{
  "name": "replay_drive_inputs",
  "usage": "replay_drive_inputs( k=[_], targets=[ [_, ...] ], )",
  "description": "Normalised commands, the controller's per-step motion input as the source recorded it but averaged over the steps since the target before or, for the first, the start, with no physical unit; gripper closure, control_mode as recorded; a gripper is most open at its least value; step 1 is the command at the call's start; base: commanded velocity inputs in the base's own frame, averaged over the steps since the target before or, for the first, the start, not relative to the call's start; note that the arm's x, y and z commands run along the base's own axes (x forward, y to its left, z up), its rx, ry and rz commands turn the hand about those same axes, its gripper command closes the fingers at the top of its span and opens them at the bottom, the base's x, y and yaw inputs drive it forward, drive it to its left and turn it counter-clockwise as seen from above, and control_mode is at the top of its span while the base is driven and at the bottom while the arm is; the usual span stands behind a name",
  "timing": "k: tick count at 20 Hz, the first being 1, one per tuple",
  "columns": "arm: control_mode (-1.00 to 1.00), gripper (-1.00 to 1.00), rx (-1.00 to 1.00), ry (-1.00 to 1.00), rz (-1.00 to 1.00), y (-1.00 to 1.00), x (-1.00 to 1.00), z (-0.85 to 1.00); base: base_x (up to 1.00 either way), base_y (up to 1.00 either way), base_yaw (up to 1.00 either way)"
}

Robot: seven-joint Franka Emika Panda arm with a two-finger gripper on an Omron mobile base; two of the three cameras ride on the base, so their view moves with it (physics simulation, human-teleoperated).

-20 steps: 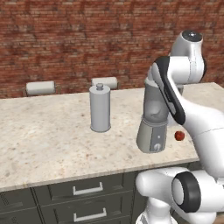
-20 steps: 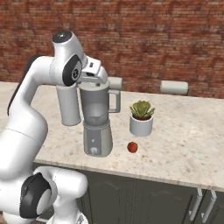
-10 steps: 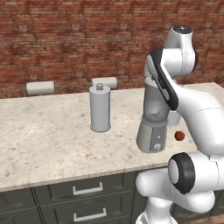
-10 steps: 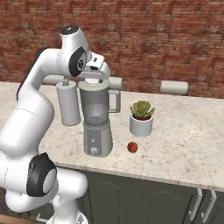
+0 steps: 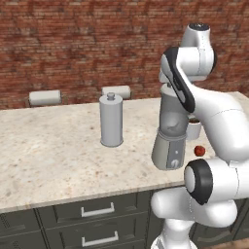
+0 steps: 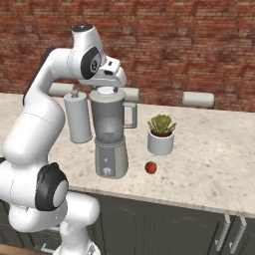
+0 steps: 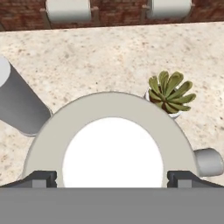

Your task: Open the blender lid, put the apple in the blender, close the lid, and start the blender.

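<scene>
The long speckled beige stone desk (image 6: 209,149) is carrying everything, with a red brick wall behind it. On it the grey blender with its cone-shaped base and translucent handled jar (image 6: 110,134) is standing near the front edge; the tall plain grey cylinder canister with a knob top (image 5: 111,120) is sitting at about 10 o'clock from it in the right base view, and the small white pot holding a green succulent (image 6: 161,135) at about 3 o'clock. The flat round grey blender lid with its white centre cap (image 7: 111,144) is sitting on the jar, seen from straight above in the hand view. The small round red apple (image 6: 150,168) is lying on the desk at about 4 o'clock from the blender base, apart from it.

The tool (image 7: 111,178) is hovering directly over the lid, its two dark fingertips (image 7: 40,178) spread wide, one on either side of the white cap and closing on nothing.

The risk, I judge, is in the grasp: if the spread fingers are coming down off-centre, they could slide off the flat disc or tip the jar. A crooked lift could also drag the blender toward the apple and send it rolling off the front edge.
</scene>
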Motion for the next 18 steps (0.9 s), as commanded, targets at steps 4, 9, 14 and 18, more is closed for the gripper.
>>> replay_drive_inputs(
  k=[4,9,14,18],
  targets=[
    [-1.0,-1.0,0.0,0.0,0.0,-0.04,-0.05,-0.02,0.0,0.0,0.0],
    [-1.0,-1.0,0.0,0.0,0.0,-0.15,0.0,-0.03,0.0,0.0,0.0],
    [-1.0,-1.0,0.0,0.0,0.0,-0.1,0.0,-0.2,0.0,0.0,0.0],
    [-1.0,-1.0,0.0,0.0,0.0,0.0,-0.04,-0.33,0.0,0.0,0.0]
  ],
)
